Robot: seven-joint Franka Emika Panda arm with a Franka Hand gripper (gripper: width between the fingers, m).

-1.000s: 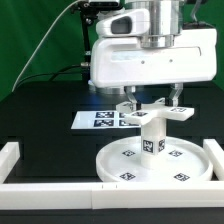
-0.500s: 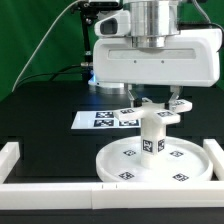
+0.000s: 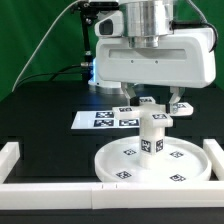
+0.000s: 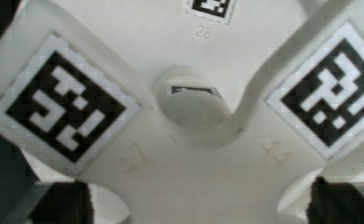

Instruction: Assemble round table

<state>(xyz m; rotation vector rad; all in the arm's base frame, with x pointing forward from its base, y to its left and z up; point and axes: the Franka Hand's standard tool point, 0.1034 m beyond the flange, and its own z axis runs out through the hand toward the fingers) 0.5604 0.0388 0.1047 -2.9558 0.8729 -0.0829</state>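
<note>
The round table's large white disc [image 3: 120, 165] lies flat with tags on its face. A short tagged leg [image 3: 152, 137] stands upright on its central hub, topped by a white cross-shaped foot [image 3: 150, 112]. My gripper [image 3: 152, 103] hangs straight over that foot, open, with one finger [image 3: 127, 101] on each side of it and neither gripping it. In the wrist view the foot [image 4: 193, 95] fills the picture with two tags and a round centre. My gripper [image 4: 197, 205] straddles it, with dark fingertips [image 4: 51, 200] at the edges.
The marker board [image 3: 103, 118] lies behind the disc, toward the exterior view's left. White border rails run along the front [image 3: 50, 190], the left [image 3: 10, 152] and the right [image 3: 215, 150] of the black table. A green curtain hangs behind.
The gripper turned the cross-shaped foot on top of the leg, then its fingers spread apart and let go. The leg and disc stayed in place.
</note>
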